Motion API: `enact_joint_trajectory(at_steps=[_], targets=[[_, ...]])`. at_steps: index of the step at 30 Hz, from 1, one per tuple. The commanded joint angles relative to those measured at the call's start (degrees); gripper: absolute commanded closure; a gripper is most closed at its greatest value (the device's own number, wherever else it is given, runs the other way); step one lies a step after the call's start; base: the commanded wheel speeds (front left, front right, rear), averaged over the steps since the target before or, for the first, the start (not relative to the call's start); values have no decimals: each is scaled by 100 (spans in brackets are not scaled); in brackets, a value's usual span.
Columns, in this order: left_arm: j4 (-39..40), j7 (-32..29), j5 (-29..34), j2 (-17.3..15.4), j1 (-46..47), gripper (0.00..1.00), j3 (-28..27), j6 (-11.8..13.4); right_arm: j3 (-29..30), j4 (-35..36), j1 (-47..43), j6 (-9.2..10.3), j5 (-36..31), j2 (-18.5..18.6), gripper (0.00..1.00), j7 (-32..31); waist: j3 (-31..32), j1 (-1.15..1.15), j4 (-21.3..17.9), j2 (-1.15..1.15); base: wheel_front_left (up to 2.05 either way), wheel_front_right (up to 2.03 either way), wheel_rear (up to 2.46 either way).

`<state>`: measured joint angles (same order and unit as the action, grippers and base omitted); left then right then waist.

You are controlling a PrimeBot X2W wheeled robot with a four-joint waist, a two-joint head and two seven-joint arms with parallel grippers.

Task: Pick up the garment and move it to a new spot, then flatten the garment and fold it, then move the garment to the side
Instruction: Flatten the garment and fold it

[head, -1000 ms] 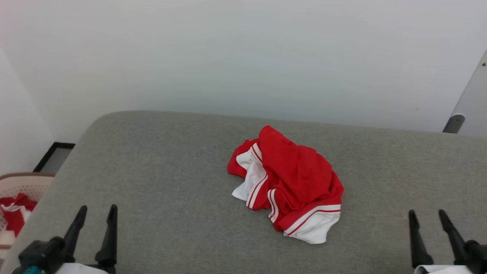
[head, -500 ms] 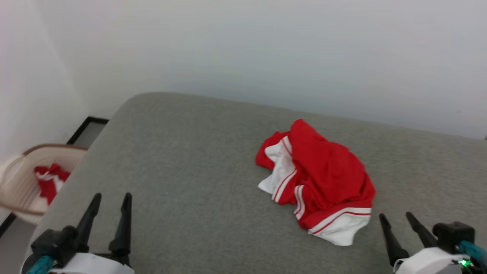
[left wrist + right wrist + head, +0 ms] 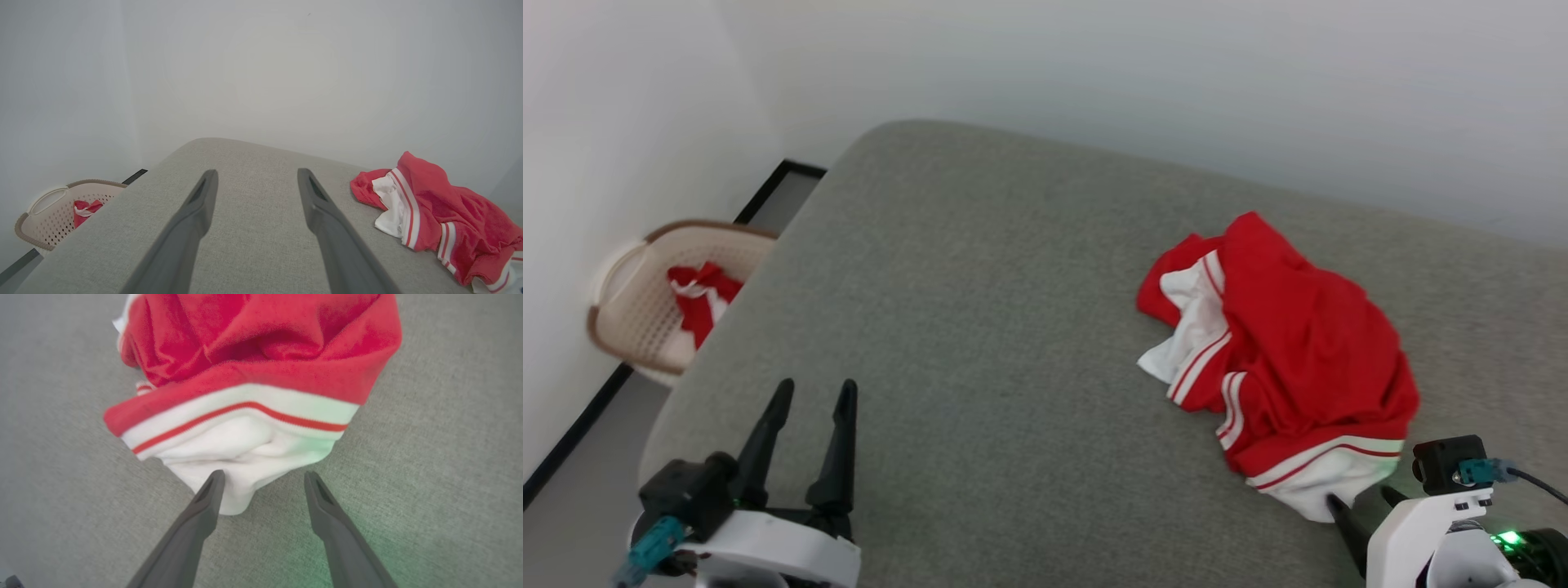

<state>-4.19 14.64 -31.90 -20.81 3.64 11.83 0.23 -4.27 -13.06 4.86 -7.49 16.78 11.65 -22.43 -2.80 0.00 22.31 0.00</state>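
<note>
While the garment (image 3: 1307, 351) lay crumpled, every step was left; right hand (image 3: 263, 475) wide at its hem; left hand (image 3: 816, 385) wide, empty.

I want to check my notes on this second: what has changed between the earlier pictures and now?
The head camera has turned, so the whole picture shifted. The right hand has come up to the garment: its open fingers now reach the white edge, gripping nothing yet. The garment lies crumpled as before on the grey cushion; the left hand stays open, away from it.
</note>
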Motion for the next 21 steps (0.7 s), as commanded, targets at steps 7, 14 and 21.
enact_joint_trajectory(at_steps=[7, 14, 21], targets=[[-192, 44, 51, 193, 188, 0, -4, -133, -148, -297, 199, -1, -224, 83, 0, -798, -329, 0, 340, 0, 0, 0, 0], [-288, 57, 58, 293, 168, 0, -153, -218, -453, -244, 364, -2, -90, 323, 100, -910, -323, 0, 258, 0, 0, 0, 0], [-256, 50, 89, 309, 77, 0, -394, -279, -363, 110, 549, 2, 15, 546, 100, -971, -172, 0, -66, 0, 0, 0, 0]])
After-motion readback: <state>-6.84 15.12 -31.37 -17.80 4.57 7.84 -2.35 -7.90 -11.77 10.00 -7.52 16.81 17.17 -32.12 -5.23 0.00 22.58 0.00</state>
